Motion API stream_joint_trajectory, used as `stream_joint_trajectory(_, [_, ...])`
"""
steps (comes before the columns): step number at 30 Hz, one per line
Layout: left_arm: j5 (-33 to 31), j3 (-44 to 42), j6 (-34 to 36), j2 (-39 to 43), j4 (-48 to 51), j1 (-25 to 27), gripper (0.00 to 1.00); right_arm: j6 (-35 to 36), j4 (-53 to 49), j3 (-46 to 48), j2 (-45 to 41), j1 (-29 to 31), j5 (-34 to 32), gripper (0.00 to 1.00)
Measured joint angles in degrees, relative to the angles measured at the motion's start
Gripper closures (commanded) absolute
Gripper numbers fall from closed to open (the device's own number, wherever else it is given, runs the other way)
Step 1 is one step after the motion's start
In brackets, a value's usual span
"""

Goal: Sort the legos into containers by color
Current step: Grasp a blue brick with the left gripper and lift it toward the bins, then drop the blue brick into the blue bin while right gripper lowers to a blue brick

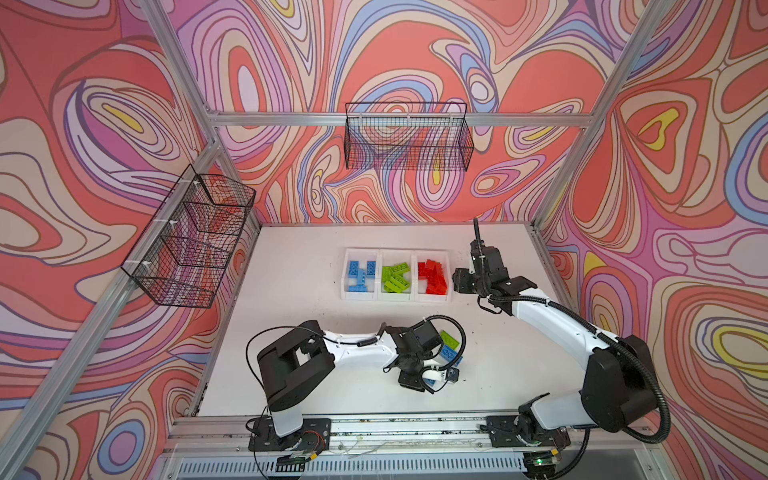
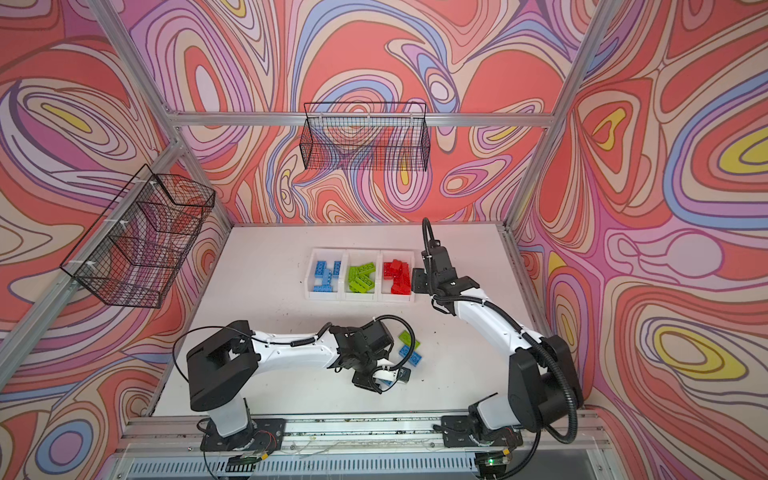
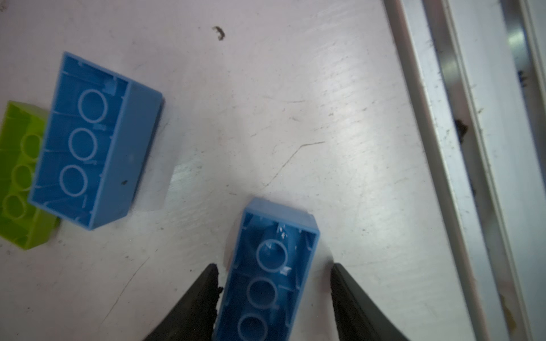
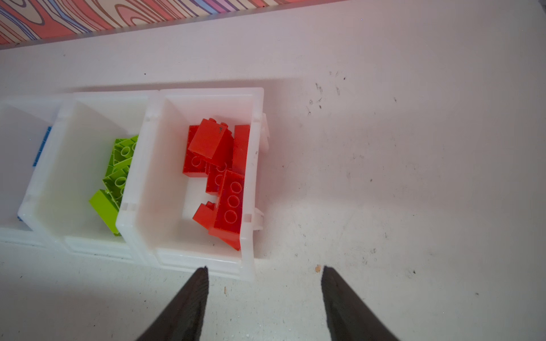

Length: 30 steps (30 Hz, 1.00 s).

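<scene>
While the left arm (image 1: 357,353) lies low across the front of the worktop (image 1: 299,299), the left fingers (image 3: 195,304) stand on either side of a blue brick (image 3: 274,283) that rests on the worktop with its hollow underside up. One finger touches a long side of this brick. The other is just apart from the opposite side, with a strip of worktop showing between. The fingers are open wide around the brick and not clamped on it.

A second blue brick (image 3: 88,141) lies nearby, also underside up. A lime green brick (image 3: 20,177) lies just beside it and is partly hidden behind it in the left wrist view; whether the two touch I cannot tell. In both top views these loose bricks sit just past the left wrist, toward the middle of the worktop.

Farther back, three white bins (image 1: 395,297) joined in a row hold sorted bricks piled at mixed angles. The blue bricks (image 1: 357,276) are in the left bin, the green bricks (image 1: 395,276) in the middle bin and the red bricks (image 1: 434,276) in the right bin.

The right arm (image 1: 548,311) reaches in from the right. The right fingers (image 4: 183,304) are spread wide and hold nothing. They hover above bare worktop just off a corner of the red bin (image 4: 165,183), at the right end of the row, beside it and not over it.
</scene>
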State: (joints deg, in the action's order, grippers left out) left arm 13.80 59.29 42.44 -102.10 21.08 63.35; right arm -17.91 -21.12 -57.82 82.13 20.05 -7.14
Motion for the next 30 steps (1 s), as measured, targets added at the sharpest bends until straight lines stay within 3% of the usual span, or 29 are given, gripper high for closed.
stream_joint_trajectory(2, [-0.3, 0.0, 0.0, 0.0, -0.1, 0.0, 0.61, 0.0, -0.3, 0.3, -0.2, -0.2, -0.1, 0.35])
stream_joint_trajectory(4, [-0.8, 0.0, 0.0, 0.0, -0.3, 0.0, 0.66, -0.1, -0.3, 0.5, -0.3, -0.2, -0.2, 0.35])
stream_joint_trajectory(11, [-3.8, -2.8, -4.4, 4.5, -3.1, -0.4, 0.73, -0.4, -0.3, 1.1, -0.3, -0.2, -0.1, 0.36])
stream_joint_trajectory(15, [-3.8, -2.6, -10.9, 8.0, -3.3, -4.4, 0.74, -1.3, -0.2, 2.5, -0.3, -0.2, 1.2, 0.37])
stream_joint_trajectory(18, [-3.3, -3.3, -17.2, 12.0, -5.9, -10.4, 0.73, -2.2, 0.0, 3.9, -0.3, -0.2, 2.9, 0.36])
stream_joint_trajectory(24, [-0.9, -7.8, -33.0, 21.2, -15.0, -30.0, 0.71, -4.4, 1.9, 7.8, -0.3, -0.2, 8.1, 0.36])
stream_joint_trajectory(30, [-3.1, 2.3, -46.7, 13.1, -13.1, -40.4, 0.65, -6.6, 3.3, 12.4, -1.7, -0.2, 12.0, 0.36])
